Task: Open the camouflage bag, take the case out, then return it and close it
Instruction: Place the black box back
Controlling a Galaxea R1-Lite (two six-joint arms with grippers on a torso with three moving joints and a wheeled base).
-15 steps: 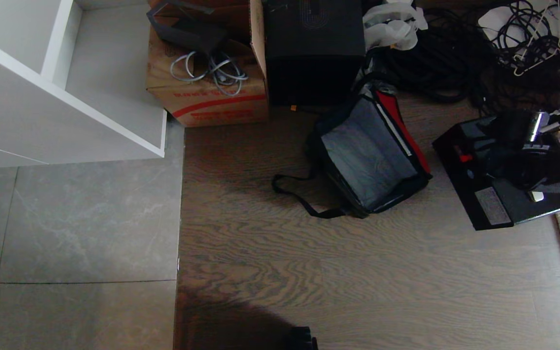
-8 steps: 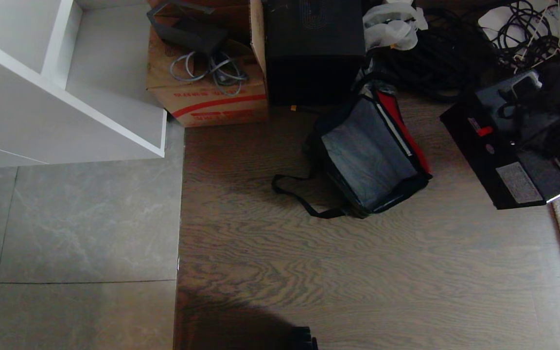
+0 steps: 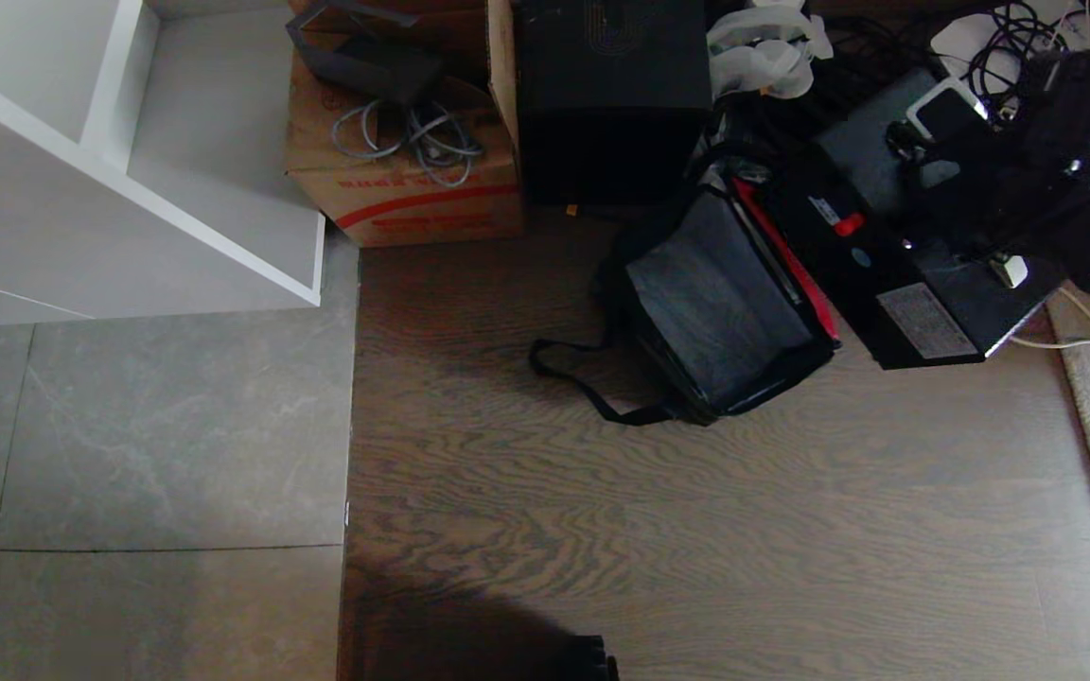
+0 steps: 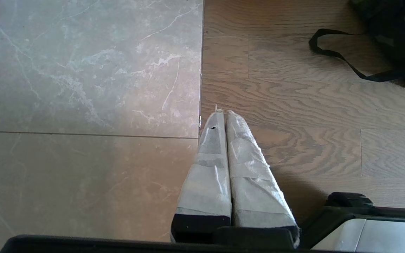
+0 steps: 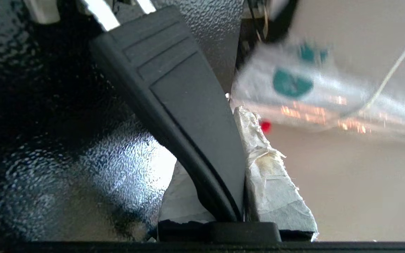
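My right gripper [image 5: 220, 140] is nearly closed, its tape-wrapped fingers [image 5: 269, 182] pinching the black handle bar [image 5: 181, 105] of the case [image 3: 895, 265]; the bar runs between the two pads, with the pebbled black face of the case filling one side of the wrist view. From my head I see the case hanging tilted at the right of the scene, its lower edge touching or overlapping the red-lined rim of the camouflage bag [image 3: 715, 303], with a grey label and a small red mark on its dark face. The bag lies open on the wooden floor [image 3: 696, 530] just left of the case, grey inner panel upward, its black shoulder strap [image 3: 583, 378] trailing toward the tiles. My gripper itself is hard to pick out in the head view (it merges with the dark arm and cables over the case's upper end), and I cannot tell whether the case rests on the bag or only hangs over it. My left gripper [image 4: 222, 114] hangs idle, fingers pressed together on nothing, over the seam between tile and wood, well apart from the bag. Behind the bag stand a plain black box [image 3: 611, 95] and a brown cardboard carton [image 3: 403, 180].
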